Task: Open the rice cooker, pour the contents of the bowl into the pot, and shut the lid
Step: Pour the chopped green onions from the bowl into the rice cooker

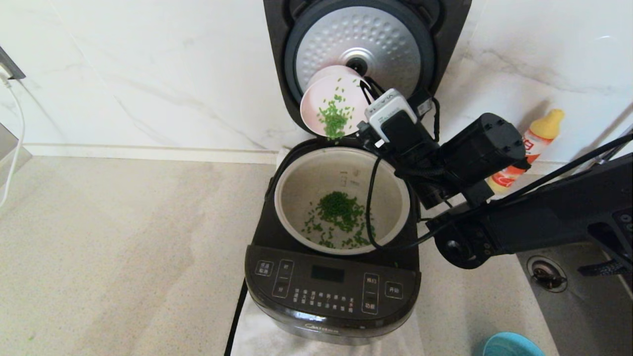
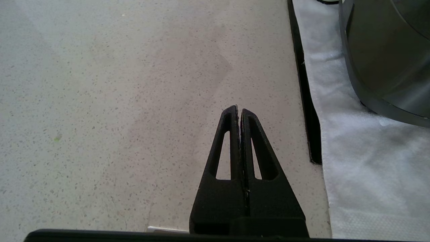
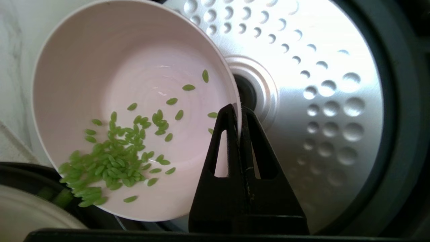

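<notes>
With the lid (image 1: 358, 44) raised, the right gripper (image 3: 239, 112), clamped on a pink bowl's (image 1: 332, 101) rim, tipped it above the pot (image 1: 341, 200), pouring green grains (image 1: 339, 210); emptying it, then closing, seemed next, while the left gripper (image 2: 239, 111) rested closed, empty, beside the cooker (image 1: 331, 287).

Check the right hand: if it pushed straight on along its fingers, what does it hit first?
Probably the lid: past the pink bowl rim pinched in the right hand, the fingers point at its dimpled silver plate, near the centre vent. How far off it is cannot be judged.
</notes>
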Available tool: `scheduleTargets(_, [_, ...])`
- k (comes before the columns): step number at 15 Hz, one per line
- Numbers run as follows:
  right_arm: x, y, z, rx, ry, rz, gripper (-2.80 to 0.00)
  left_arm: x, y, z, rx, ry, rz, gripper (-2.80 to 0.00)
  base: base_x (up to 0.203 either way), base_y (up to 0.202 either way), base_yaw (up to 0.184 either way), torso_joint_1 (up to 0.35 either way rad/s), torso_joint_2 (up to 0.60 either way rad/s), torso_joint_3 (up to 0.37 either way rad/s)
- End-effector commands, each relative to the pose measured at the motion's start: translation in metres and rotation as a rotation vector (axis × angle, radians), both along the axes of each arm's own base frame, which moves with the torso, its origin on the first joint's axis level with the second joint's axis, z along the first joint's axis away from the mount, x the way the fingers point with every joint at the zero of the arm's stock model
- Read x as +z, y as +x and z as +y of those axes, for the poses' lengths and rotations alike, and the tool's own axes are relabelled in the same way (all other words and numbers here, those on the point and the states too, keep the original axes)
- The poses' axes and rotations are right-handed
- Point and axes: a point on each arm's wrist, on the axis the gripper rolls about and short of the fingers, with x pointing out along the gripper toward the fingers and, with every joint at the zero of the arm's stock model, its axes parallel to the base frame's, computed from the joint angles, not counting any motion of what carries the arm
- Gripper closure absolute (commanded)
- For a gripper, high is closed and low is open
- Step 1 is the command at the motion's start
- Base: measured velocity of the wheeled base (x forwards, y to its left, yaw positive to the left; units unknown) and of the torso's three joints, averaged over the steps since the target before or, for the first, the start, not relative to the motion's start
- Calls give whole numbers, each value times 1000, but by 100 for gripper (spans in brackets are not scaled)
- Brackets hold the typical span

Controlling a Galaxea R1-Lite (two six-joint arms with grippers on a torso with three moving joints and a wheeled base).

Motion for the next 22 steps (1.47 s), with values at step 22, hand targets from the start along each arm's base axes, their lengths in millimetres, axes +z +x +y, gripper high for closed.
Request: scheduleTargets(22, [-33, -25, -7, -3, -104, 134, 0, -3, 1, 0, 0, 0, 9, 0, 0, 0, 0, 0, 0, 0])
